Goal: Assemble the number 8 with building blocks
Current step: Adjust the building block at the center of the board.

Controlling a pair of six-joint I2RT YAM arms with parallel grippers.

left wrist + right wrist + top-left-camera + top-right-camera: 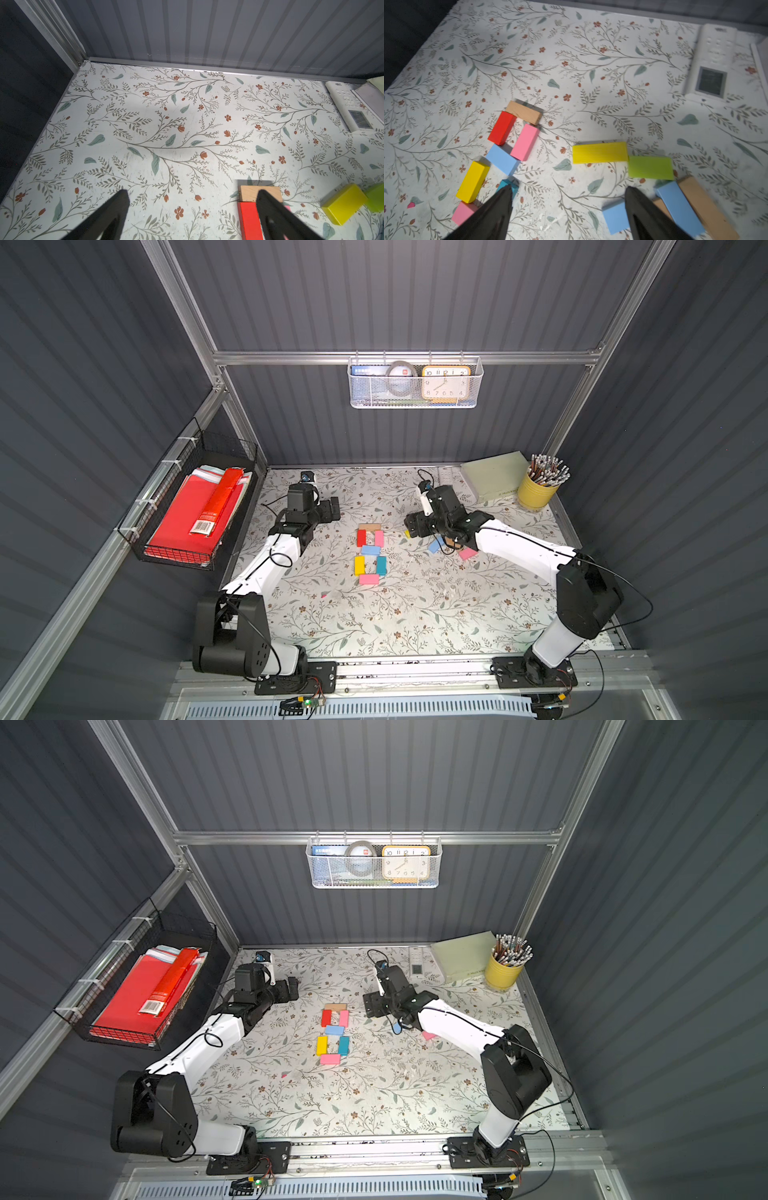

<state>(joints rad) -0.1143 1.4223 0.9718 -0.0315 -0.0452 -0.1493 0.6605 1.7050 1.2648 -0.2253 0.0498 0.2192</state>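
- Wooden, the number 8 point(370, 554) looks complete on the bench point(415, 614) in a top view; left hand point(333, 509) and right hand point(410, 526) flank it, so a sweep could scatter it.
- Left wrist view: our left hand point(191, 193), spread and empty, has a finger in front of the tan block point(248, 193); dropping might nudge it.
- Right wrist view: our right hand point(569, 188), spread and empty, is beside the teal block point(504, 182); we could clip it.

This is looking like a robotics lab booth. Its aluminium framing point(291, 357) and grey ribbed walls point(415, 294) are enclosing a floral table point(415, 614).
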